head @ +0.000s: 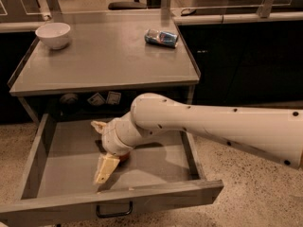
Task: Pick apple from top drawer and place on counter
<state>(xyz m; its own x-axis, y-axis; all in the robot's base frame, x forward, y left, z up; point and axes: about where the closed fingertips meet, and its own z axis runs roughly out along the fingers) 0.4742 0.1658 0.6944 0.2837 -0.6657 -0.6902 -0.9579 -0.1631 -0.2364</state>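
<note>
One counter (109, 65), one bowl (53, 34) sitting on the counter's far left, one can (161, 37) lying on its far right, one drawer (71, 150) standing open below the counter, one arm (213, 124) reaching below its front edge, one gripper (102, 147) hanging there, one apple (124, 158) peeking out there too.

The robot's 1 arm (222, 126) comes in from the right edge, a thick cream tube rising slightly to the left. Its wrist (118, 136) bends downward into the top drawer (66, 164). The gripper (95, 152) sits low inside, left of centre. Its 2 fingers (105, 168) are spread wide apart, 1 pointing up-left and the other down toward the front.
</note>
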